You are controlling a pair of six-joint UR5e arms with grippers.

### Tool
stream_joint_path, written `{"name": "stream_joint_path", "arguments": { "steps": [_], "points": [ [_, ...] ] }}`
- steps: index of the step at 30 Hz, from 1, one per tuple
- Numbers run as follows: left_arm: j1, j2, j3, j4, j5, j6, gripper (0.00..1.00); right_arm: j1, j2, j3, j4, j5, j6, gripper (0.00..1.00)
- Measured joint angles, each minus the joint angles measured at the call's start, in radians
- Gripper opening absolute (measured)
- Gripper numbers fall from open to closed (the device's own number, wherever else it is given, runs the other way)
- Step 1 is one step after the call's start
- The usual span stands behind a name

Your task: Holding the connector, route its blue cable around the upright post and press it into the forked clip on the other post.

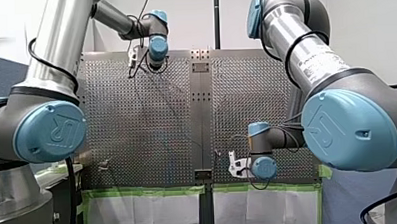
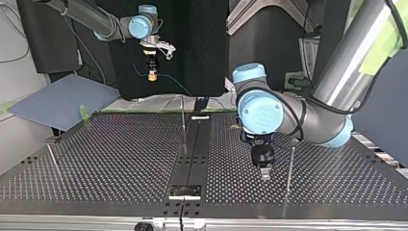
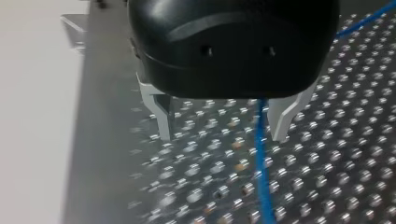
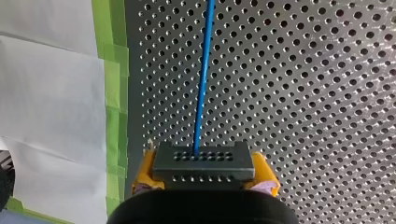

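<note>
My right gripper (image 4: pixel 205 171) has its yellow pads (image 4: pixel 145 171) shut on a dark grey connector block (image 4: pixel 203 158). The blue cable (image 4: pixel 203 79) leaves the block straight ahead over the perforated table. In the top view this gripper (image 2: pixel 152 72) hangs high at the back left, with the cable (image 2: pixel 175 83) trailing down to the right. My left gripper (image 3: pixel 223 127), black with metal fingers (image 3: pixel 163 116), stands open just above the table. The cable (image 3: pixel 261 177) lies on the plate under it, close to one finger. It hovers beside a thin upright post (image 2: pixel 290 166).
A second thin post (image 2: pixel 183 120) stands near the table's centre seam, and a third (image 2: pixel 52 159) at the top view's left. Green tape (image 4: pixel 112 93) and white paper (image 4: pixel 51 116) border the table edge beside my right gripper. A grey board (image 2: pixel 57 103) leans at the back left.
</note>
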Motion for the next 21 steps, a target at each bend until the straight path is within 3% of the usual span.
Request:
{"name": "stream_joint_path", "arguments": {
  "steps": [12, 21],
  "points": [
    [-0.015, -0.027, -0.048, 0.028, -0.020, 0.038, 1.00, -0.001, 0.001, 0.000, -0.001, 0.000, 0.000, 0.00],
    [-0.023, -0.030, -0.106, 0.083, -0.039, 0.072, 1.00, -0.001, 0.001, 0.000, 0.002, 0.000, 0.000, 0.00]
  ]
}}
